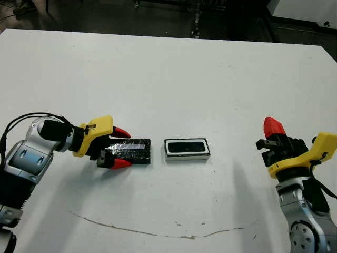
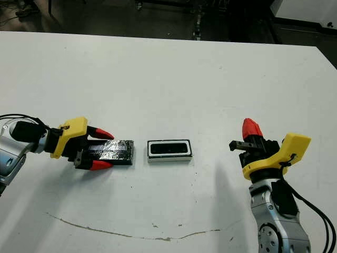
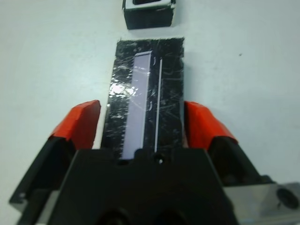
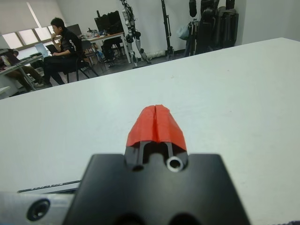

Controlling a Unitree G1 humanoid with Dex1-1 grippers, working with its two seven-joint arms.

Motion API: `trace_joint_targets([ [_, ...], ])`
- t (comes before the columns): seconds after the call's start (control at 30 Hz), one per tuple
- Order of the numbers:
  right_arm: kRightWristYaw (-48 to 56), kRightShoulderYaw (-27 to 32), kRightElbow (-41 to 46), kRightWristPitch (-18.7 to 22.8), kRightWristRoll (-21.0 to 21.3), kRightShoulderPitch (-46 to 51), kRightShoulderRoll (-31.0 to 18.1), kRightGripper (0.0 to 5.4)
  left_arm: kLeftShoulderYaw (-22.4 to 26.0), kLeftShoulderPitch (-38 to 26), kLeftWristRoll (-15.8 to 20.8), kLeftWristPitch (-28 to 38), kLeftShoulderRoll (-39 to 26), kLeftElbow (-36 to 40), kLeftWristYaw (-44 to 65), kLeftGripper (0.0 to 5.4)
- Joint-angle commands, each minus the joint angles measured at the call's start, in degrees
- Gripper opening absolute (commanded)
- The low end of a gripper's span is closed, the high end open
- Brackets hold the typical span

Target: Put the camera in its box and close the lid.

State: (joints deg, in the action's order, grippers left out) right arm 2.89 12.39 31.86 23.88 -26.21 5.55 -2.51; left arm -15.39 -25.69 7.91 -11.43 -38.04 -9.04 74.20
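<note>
On the white table (image 1: pixel 168 79), near its middle, the box (image 1: pixel 187 148) was seen with the camera (image 1: pixel 186 147) already lying inside it, dark against the pale rim. Just beside the box, toward the robot's left and not touching it, the lid (image 1: pixel 129 151) lay flat, its pale strip facing up. The left gripper (image 1: pixel 120 148) was placed around the lid's far-left end, one red finger on each long side; in the left wrist view the fingers (image 3: pixel 82 123) stood apart, close to the lid's edges, and no firm clamp could be made out. The right gripper (image 2: pixel 251 128) was held off to the right, well apart from the box, its jaws pressed together on nothing. The placing step was judged done; gripping the lid, carrying it over and seating it on the box was judged left.
</note>
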Motion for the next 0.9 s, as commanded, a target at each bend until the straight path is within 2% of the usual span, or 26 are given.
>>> trace_joint_targets([
  [0.03,-0.2,0.5,-0.4,-0.2,0.3,0.4,-0.8,0.00,-0.9,-0.5,0.5,0.6,-0.5,-1.2,2.9,3.56],
  [0.13,-0.2,0.4,-0.4,-0.3,0.4,0.4,-0.8,0.00,-2.7,-2.6,-0.6,-0.2,-1.6,-2.0,6.3,3.17],
  [0.3,-0.6,0.3,-0.2,-0.1,0.3,0.3,-0.5,0.00,-5.9,-6.3,-4.1,0.3,-3.4,-2.9,10.0,3.17],
  [0.5,-0.4,-0.1,-0.4,-0.6,0.9,0.2,-0.6,0.00,-4.1,-7.5,-3.4,2.4,-2.5,-4.4,8.8,3.17],
  [0.7,-0.1,-0.1,-0.8,-0.7,0.8,0.1,-0.6,0.00,4.3,-7.1,3.5,-5.5,1.8,-4.2,0.0,3.17],
  [0.9,-0.3,-0.3,-0.6,-0.3,0.6,0.0,-0.3,0.00,8.8,-5.8,8.1,-9.5,6.3,-2.8,-6.9,3.17],
])
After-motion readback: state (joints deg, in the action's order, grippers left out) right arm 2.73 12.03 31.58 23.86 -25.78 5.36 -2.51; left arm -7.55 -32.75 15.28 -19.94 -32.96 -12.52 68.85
